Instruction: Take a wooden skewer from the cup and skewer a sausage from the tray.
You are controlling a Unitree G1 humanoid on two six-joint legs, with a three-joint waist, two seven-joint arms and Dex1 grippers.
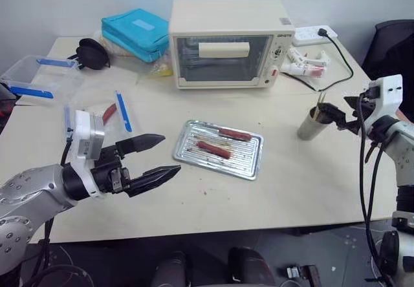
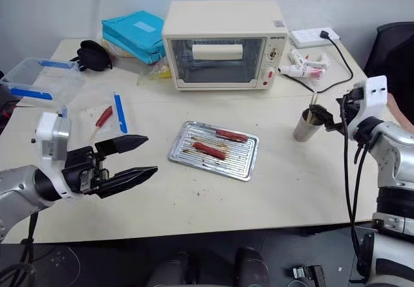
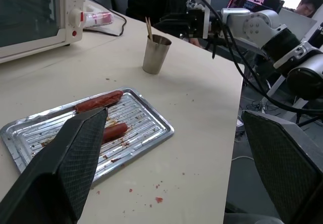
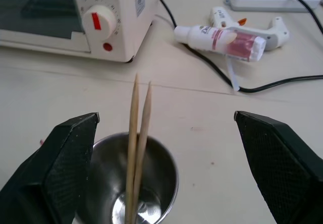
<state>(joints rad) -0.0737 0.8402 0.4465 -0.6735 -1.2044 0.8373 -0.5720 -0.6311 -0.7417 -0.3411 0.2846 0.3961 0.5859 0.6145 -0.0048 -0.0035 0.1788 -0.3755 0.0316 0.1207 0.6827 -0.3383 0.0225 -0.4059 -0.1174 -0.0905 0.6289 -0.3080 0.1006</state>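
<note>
Head view: left gripper [image 1: 155, 156] spread wide, empty, tray [image 1: 249, 165] and sausage [image 1: 213, 149] ahead of its tips.

Right wrist view: right gripper [image 4: 166, 128] gaping; cup [image 4: 166, 168] between jaws, skewers [image 4: 133, 133] upright. Thin, light, snappable: pinch mid-shaft.

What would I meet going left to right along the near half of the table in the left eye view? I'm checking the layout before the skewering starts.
left gripper, open → tray holding two sausages → cup with skewers → right gripper, open, at the cup's rim.
</note>
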